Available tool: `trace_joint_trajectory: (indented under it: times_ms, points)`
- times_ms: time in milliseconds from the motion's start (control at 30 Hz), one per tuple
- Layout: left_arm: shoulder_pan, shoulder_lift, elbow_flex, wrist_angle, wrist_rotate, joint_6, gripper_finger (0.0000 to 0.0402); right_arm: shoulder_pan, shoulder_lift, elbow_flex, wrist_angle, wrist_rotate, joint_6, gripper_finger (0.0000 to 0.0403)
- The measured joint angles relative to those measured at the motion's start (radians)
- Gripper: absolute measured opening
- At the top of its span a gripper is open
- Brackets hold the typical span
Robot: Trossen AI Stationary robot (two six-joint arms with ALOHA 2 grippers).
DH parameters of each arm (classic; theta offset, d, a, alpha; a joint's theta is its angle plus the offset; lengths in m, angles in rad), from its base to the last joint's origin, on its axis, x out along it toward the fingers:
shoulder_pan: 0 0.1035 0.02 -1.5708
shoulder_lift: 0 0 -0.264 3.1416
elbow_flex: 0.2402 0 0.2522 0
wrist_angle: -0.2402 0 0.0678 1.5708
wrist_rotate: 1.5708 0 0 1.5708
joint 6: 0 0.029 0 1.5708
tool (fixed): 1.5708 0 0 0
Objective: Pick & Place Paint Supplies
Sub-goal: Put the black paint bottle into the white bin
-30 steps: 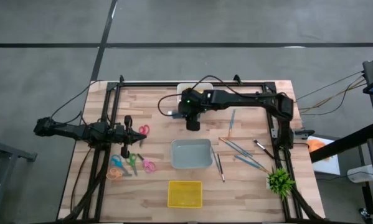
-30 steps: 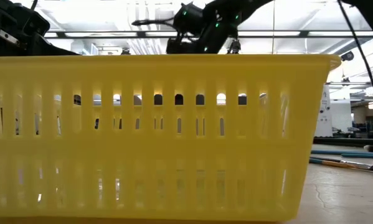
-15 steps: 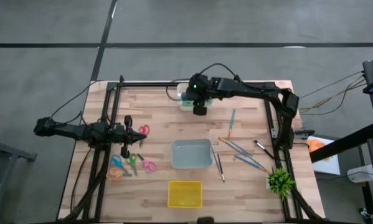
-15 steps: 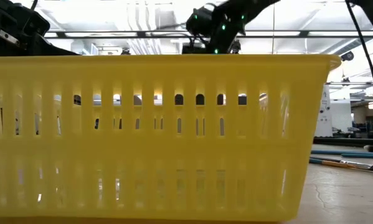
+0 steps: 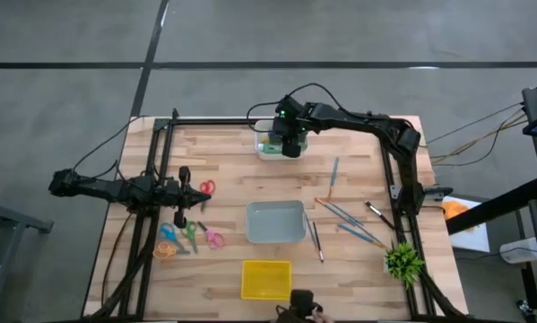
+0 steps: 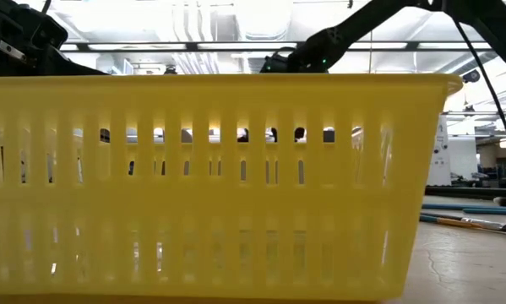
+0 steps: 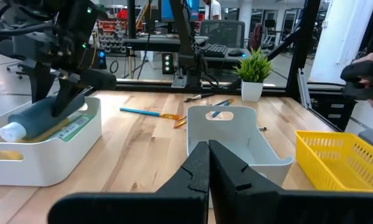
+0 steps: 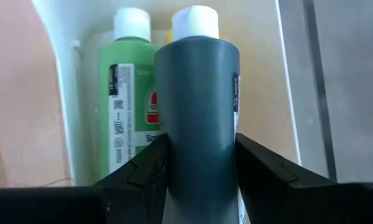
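My right gripper (image 5: pixel 290 145) hovers over the white tray (image 5: pixel 270 152) at the table's far edge, shut on the dark blue tube (image 8: pixel 197 99). The green tube (image 8: pixel 131 99) lies in the tray. Beside it, behind the blue tube's cap, a sliver of the yellow tube (image 8: pixel 167 32) shows. Several thin brushes (image 5: pixel 342 215) lie flat on the wood right of the grey bin. My left gripper (image 7: pixel 208 158) waits shut by the table's left side (image 5: pixel 182 193). My right gripper pinches the dark blue tube's body (image 8: pixel 198 155) between its two fingers (image 8: pixel 146 168), on the half away from the white cap (image 8: pixel 195 20). It comes slanting down from above, and the tube runs on ahead of the fingers. The tube is tilted, cap end (image 7: pixel 12 132) low inside the tray.
The grey bin (image 5: pixel 275 222) stands mid-table, with the yellow basket (image 5: pixel 266 278) near the front edge. Coloured scissors (image 5: pixel 192 235) lie left of the bin. A green spiky plant (image 5: pixel 402 260) stands at the near right corner. Bare wood lies between tray and bin.
My right gripper has carried the dark blue tube from just in front of the white tray toward the far edge. It now stands lower, over the white tray, with the tube's cap end down inside it. The left arm has kept still.
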Motion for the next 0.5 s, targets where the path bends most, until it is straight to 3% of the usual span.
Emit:
trace_joint_trajectory:
  times_ms: [500]
  points:
    - [0.000,0.000,0.000,0.000,0.000,0.000,0.0000,0.005,0.001,0.000,0.026,-0.112,0.013,0.0153]
